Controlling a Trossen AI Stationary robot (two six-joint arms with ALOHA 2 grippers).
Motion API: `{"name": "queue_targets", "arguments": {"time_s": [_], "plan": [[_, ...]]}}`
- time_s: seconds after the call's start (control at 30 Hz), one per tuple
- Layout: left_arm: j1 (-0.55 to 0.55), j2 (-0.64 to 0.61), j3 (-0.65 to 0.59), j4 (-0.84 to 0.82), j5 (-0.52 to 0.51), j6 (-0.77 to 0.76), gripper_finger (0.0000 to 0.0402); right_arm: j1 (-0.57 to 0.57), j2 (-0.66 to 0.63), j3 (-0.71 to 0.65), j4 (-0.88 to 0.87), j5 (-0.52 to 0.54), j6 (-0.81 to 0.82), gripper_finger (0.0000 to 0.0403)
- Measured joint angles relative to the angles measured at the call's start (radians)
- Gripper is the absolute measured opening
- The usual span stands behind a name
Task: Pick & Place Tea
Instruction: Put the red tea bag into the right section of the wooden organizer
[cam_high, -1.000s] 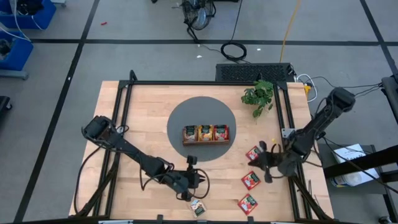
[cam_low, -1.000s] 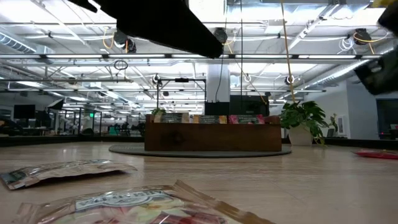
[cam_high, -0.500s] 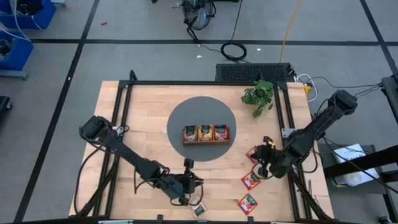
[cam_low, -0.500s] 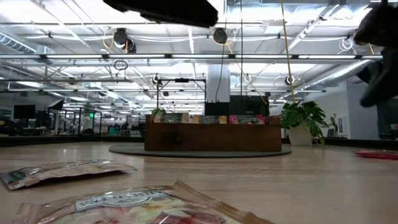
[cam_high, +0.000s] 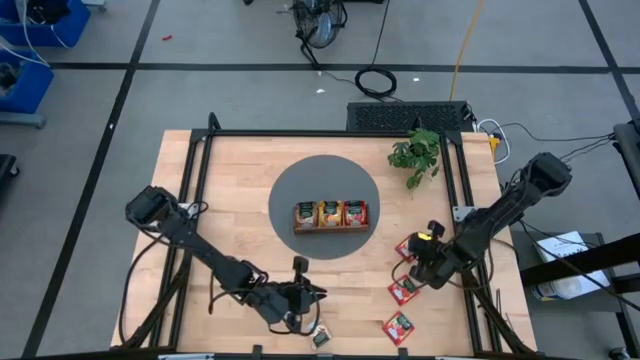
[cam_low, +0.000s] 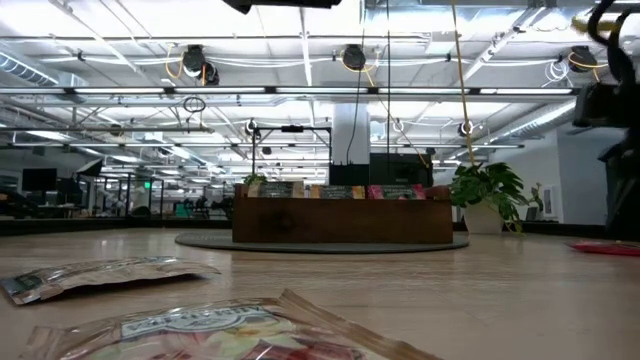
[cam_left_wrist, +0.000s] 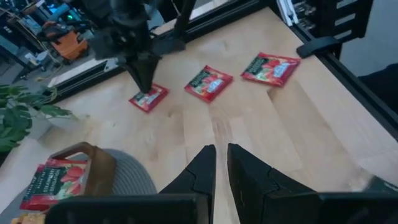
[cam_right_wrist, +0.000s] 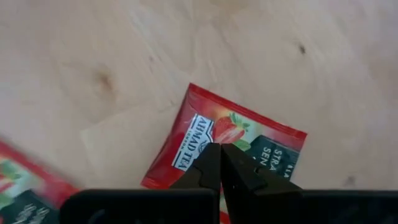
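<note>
On the table's right side, right gripper: my fingers are pressed together, nothing between them, poised directly above a red tea packet.
Right gripper, overhead position: it sits at over the uppermost of 3 red packets on bare wood.
Loose red packets: 1 under my right gripper, 1 below it, 1 nearest the front edge; all lie flat and apart from one another.
Left gripper: my fingers stand only slightly apart and hold nothing; the gripper hangs near the front edge at.
Pale packet: flat on the wood, just beside my left gripper.
Wooden tray: on the grey round mat at table centre, with packets standing upright in its 3 compartments.
Plant: at the back right of the table.
</note>
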Motion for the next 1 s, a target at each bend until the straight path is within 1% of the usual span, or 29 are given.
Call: {"name": "queue_targets", "arguments": {"time_s": [0.07, 0.13, 0.27, 0.33, 0.43, 0.53, 0.67, 0.8, 1.0], "plan": [[0.006, 0.0, 0.0, -0.002, 0.0, -0.001, 0.0049, -0.017, 0.049, 0.0, 0.03, -0.029, -0.007, 0.0], [0.014, 0.0, 0.0, -0.003, 0.0, -0.001, 0.0049, -0.031, 0.102, 0.002, 0.086, -0.019, -0.04, 0.0], [0.036, 0.0, 0.0, -0.008, 0.013, -0.011, 0.0049, -0.066, 0.215, 0.003, 0.294, 0.014, -0.164, 0.0], [0.051, 0.005, 0.0, -0.018, 0.068, -0.039, 0.0049, -0.079, 0.258, 0.003, 0.407, 0.003, -0.229, 0.0], [0.072, 0.011, 0.0, -0.045, 0.151, -0.077, 0.0049, -0.093, 0.301, 0.003, 0.551, -0.048, -0.329, 0.0], [0.092, 0.01, -0.001, -0.042, 0.182, -0.126, 0.0049, -0.096, 0.319, 0.002, 0.669, -0.083, -0.432, 0.0], [0.12, 0.021, -0.042, 0.002, 0.245, -0.186, 0.0049, -0.083, 0.328, -0.001, 0.779, -0.093, -0.542, 0.0], [0.141, 0.06, -0.064, 0.055, 0.294, -0.222, 0.0049, -0.081, 0.348, -0.001, 0.852, -0.173, -0.592, 0.0], [0.187, 0.11, -0.064, 0.182, 0.36, -0.237, 0.0049, -0.084, 0.482, 0.006, 1.058, -0.221, -0.637, 0.0]]}}
